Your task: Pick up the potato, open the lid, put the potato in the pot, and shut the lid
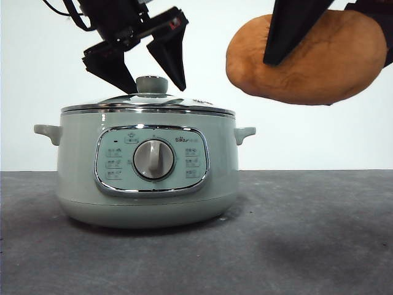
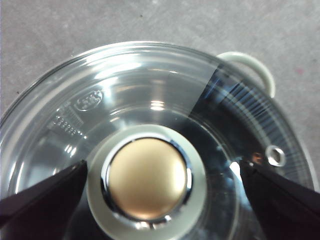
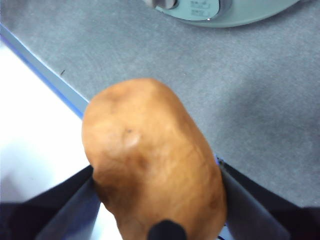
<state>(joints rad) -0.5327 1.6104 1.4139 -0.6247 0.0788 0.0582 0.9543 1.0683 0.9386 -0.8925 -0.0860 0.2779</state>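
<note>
Left claw [image 1: 155,78]: spread wide, one jaw on each side of the lid knob [image 1: 151,84], tips level with the knob and not touching it. The left wrist view shows a clear gap only between the right jaw and the knob [image 2: 149,178].
Right claw [image 3: 157,200]: pinching the potato [image 3: 152,160], one jaw on each flank.
Potato: held in the air, well above the table [image 1: 307,233], beside the pot [image 1: 147,166] and higher than its lid. In the front view a black jaw crosses the front of the potato [image 1: 313,58].
Lid [image 1: 147,106]: seated on the pot, chrome rim level. Glass dome [image 2: 130,95] is closed over the pot.
Pot: upright on the grey table, dial [image 1: 153,159] and control panel facing the front camera, side handles [image 1: 48,131] free.
</note>
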